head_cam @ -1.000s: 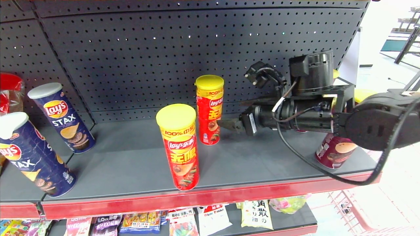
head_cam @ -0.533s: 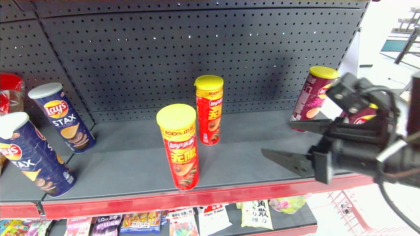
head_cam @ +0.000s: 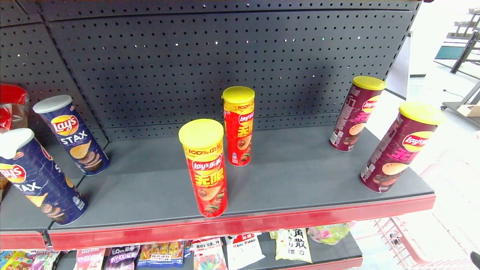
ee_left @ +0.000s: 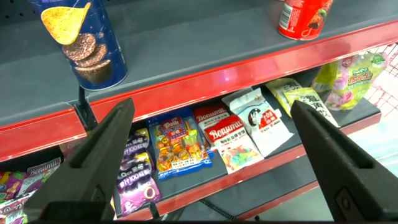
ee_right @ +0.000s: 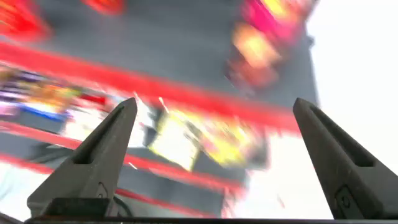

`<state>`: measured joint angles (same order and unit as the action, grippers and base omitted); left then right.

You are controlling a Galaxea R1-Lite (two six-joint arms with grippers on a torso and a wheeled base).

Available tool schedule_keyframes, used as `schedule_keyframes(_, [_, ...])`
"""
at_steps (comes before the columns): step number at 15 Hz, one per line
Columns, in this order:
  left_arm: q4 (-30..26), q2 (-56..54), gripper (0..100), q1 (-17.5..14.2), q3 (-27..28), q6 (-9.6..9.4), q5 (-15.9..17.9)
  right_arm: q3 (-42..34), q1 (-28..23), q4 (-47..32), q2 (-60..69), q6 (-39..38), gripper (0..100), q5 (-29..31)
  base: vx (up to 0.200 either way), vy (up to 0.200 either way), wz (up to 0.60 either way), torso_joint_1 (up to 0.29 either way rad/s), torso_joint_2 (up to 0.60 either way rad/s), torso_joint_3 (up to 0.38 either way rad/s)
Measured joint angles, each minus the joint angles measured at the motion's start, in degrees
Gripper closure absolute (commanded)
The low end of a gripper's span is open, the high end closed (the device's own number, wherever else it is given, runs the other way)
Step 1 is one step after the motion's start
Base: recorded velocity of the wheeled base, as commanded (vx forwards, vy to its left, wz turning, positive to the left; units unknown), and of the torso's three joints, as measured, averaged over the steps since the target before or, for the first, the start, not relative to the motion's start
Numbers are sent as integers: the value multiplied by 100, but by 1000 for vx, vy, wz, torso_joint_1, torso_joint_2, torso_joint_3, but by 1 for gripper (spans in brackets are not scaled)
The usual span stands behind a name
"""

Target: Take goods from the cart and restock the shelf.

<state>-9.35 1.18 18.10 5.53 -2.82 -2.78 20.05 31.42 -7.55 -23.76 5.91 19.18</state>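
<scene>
While your left gripper (ee_left: 211, 104) and right gripper (ee_right: 214, 102) hang spread and empty, cans stand shelved.
Your front red can (head_cam: 205, 168) stands near the lip of the shelf (head_cam: 300, 176), with the rear red can (head_cam: 239, 125) behind it.

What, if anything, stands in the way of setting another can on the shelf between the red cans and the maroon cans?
Nothing visible does: the shelf between the front red can and the front maroon can lies bare back to the pegboard.

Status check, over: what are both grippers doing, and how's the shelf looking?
Left gripper open, empty; right gripper the same. Front maroon can upright on shelf, right end. Nothing in the way.
</scene>
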Motion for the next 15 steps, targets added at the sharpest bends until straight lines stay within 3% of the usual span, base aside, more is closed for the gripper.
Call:
schedule_keyframes(2, [2,-11,0,0,0,9,0,-204,-822,-1070,1103,-105,0,283,0,0,0,0,0,0])
schedule_keyframes(4, [2,-24,0,2,-5,17,0,-496,-1270,-1475,1790,-261,0,877,0,0,0,0,0,0])
schedule_keyframes(7, [2,-59,0,0,-9,50,0,-945,-1378,-917,2236,-246,0,767,0,0,0,0,0,0])
schedule_keyframes(10, [2,-98,0,0,-9,52,0,-1080,-1384,-848,2358,-224,0,655,0,0,0,0,0,0])
schedule_keyframes(13, [2,-107,0,2,-9,55,-4,-1098,-1389,-844,2383,-215,0,646,0,0,600,2,4,4])
schedule_keyframes(15, [2,-108,0,0,-9,55,-6,-1104,-1381,-844,2386,-157,0,641,0,0,0,0,0,0])
